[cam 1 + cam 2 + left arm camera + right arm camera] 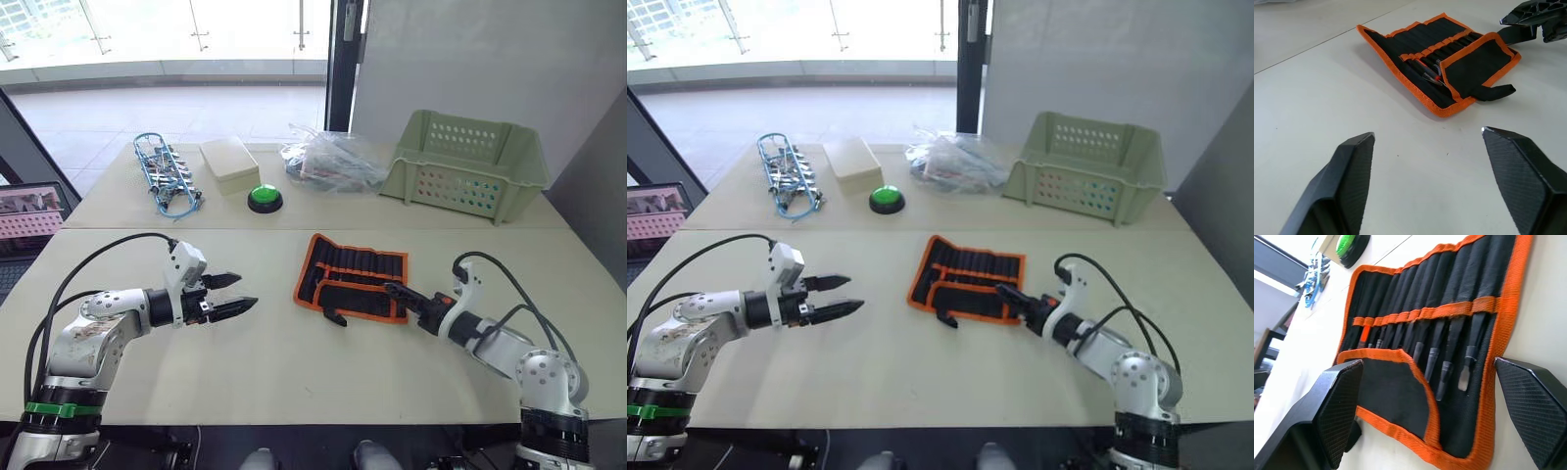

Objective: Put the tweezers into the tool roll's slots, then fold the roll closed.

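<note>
The black fabric tool roll with orange edging lies at frame centre on the pale worktop, one flap folded over; thin black tweezers sit in its stitched slots; right gripper at its lower-right edge, jaws open; left gripper centre-left, well apart, jaws open.

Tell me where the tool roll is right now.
In the left eye view the tool roll lies open on the near table, right of centre, just ahead of the right gripper and nearer than the green button.
</note>
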Robot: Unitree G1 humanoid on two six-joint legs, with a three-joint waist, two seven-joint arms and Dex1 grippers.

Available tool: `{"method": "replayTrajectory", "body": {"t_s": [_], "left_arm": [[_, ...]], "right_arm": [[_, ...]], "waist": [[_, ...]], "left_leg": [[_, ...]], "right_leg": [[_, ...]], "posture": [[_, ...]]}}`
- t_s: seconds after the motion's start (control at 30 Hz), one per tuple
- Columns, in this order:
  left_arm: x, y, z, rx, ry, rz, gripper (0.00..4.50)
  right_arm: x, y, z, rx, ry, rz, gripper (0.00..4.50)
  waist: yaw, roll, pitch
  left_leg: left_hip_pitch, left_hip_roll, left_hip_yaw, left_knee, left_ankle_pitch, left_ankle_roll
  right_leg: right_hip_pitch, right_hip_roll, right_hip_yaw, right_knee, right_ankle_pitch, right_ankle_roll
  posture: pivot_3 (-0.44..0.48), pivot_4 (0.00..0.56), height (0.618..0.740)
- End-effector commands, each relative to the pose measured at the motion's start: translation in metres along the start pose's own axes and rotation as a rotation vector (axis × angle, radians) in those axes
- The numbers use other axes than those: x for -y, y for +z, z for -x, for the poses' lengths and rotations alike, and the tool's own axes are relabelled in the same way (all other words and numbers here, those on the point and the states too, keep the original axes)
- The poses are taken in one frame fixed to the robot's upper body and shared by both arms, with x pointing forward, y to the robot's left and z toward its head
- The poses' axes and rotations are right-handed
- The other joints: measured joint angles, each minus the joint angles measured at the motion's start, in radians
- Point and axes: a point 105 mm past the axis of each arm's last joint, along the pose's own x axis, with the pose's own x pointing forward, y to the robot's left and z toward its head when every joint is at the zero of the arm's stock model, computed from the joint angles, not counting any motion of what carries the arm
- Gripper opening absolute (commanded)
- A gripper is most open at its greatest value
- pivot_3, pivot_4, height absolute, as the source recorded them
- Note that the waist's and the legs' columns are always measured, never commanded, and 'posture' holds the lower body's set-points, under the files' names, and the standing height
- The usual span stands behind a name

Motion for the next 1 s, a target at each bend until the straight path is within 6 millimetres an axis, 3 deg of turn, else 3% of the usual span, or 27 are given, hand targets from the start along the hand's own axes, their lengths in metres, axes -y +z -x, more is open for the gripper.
{"method": "replayTrajectory", "body": {"t_s": [0.03,0.33,0.57,0.83,1.0], "left_arm": [[0.006,0.007,-0.002,0.017,-0.015,-0.035,4.45],[0.015,0.007,-0.010,0.029,-0.044,-0.021,4.45],[0.012,0.009,-0.011,0.032,-0.034,-0.033,4.45],[0.013,0.007,-0.011,0.022,-0.030,-0.043,4.45],[0.011,0.004,-0.011,0.018,-0.012,-0.059,4.45]], "right_arm": [[-0.007,0.007,-0.002,0.021,0.050,-0.023,4.50],[-0.007,0.021,-0.004,0.108,0.117,-0.136,4.50],[0.012,0.029,-0.011,0.121,0.029,-0.083,4.50],[0.023,0.022,-0.012,-0.035,-0.074,0.072,4.50],[0.022,0.012,-0.016,-0.202,-0.169,0.347,4.50]], "waist": [[0.000,0.000,0.000],[-0.001,0.000,0.000],[0.000,0.000,0.000],[0.001,0.000,0.000],[0.003,0.000,0.000]], "left_leg": [[0.000,0.000,0.000,0.000,0.000,0.000],[0.000,0.000,0.000,0.000,0.000,0.000],[0.000,0.000,0.000,0.000,0.000,0.000],[0.000,0.000,0.000,0.000,0.000,0.000],[0.000,0.000,0.000,0.000,0.000,0.000]], "right_leg": [[0.000,0.000,0.000,0.000,0.000,0.000],[0.000,0.000,0.000,0.000,0.000,0.000],[-0.001,0.000,0.000,0.000,0.000,0.000],[-0.001,0.000,0.000,0.000,0.000,0.000],[0.000,0.000,0.000,-0.001,0.000,0.000]], "posture": [[0.000,0.150,0.740],[0.000,0.150,0.740],[0.000,0.150,0.740],[0.000,0.150,0.740],[0.000,0.150,0.740]]}}
